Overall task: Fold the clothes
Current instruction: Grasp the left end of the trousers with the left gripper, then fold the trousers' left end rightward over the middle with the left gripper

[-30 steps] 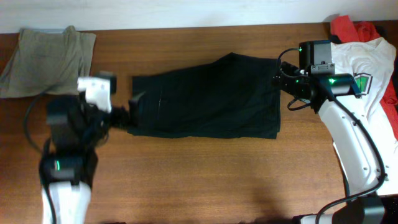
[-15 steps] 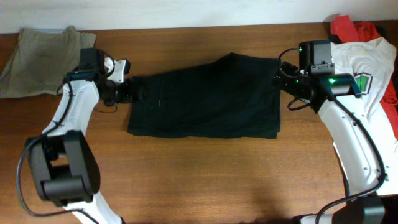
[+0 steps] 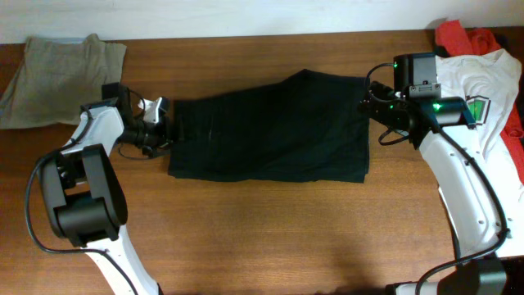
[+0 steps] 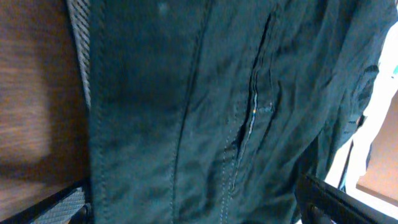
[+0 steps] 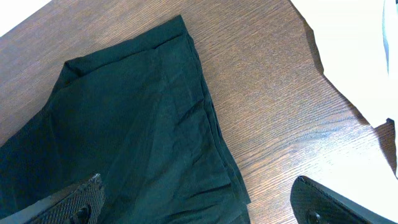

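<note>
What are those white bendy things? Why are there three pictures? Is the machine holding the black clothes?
The white bendy things are two robot arms. Each one ends in a gripper, which is a pincer with two fingers. The big picture looks straight down from above the wooden table. The other two come from little cameras on the arms' wrists, so they see the cloth close up. On the table lie black shorts in the middle, a tan garment on the left side, and a white T-shirt with red cloth next to it on the right side. The left gripper is at one end of the shorts and the right gripper is at the other end. Both are open, so nothing is held yet.
</note>
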Controlling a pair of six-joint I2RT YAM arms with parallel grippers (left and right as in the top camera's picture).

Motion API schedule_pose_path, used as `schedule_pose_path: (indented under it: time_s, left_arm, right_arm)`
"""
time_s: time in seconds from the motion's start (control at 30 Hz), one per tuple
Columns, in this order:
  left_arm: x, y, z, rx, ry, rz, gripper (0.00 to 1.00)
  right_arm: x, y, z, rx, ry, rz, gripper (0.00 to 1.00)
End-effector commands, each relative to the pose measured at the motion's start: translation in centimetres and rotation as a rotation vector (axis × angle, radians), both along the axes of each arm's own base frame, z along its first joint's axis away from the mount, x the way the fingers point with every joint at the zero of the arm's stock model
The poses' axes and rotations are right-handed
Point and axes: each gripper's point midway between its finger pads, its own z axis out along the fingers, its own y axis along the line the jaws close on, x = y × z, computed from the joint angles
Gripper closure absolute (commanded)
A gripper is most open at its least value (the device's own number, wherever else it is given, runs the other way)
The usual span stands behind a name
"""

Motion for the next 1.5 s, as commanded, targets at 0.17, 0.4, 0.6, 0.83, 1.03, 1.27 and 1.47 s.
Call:
schedule_pose_path:
  time_s: [0.17,0.4,0.6,0.83,1.03,1.27,1.47]
  left_arm:
    - [-1.8,-1.4,-3.3,0.091,0.089,-0.076,0.4]
    - [-2.0,-0.6,-3.7,0.133,0.102,-0.069,0.99]
    - [-1.9,8.0,-1.7,0.255,0.199,0.11,0.99]
    - [-0.6,15.5,9.6,0.489,0.211,0.246,0.99]
    - [0.7,11.7,17.1,0.513,0.088,0.202,0.99]
    - [1.9,0.5,17.9,0.52,-0.017,-0.035,0.99]
    - [2.6,-8.7,18.3,0.536,-0.173,-0.212,0.99]
  right_arm:
    - [0.0,-0.3,0.0,-0.006,-0.001,-0.016,0.01]
    - [0.0,-0.3,0.0,-0.006,-0.001,-0.016,0.01]
    - [0.0,-0.3,0.0,-0.006,-0.001,-0.016,0.01]
    - [0.0,-0.3,0.0,-0.006,-0.001,-0.016,0.01]
    - [0.0,-0.3,0.0,-0.006,-0.001,-0.016,0.01]
    - [0.0,-0.3,0.0,-0.006,-0.001,-0.016,0.01]
    - [0.0,-0.3,0.0,-0.006,-0.001,-0.016,0.01]
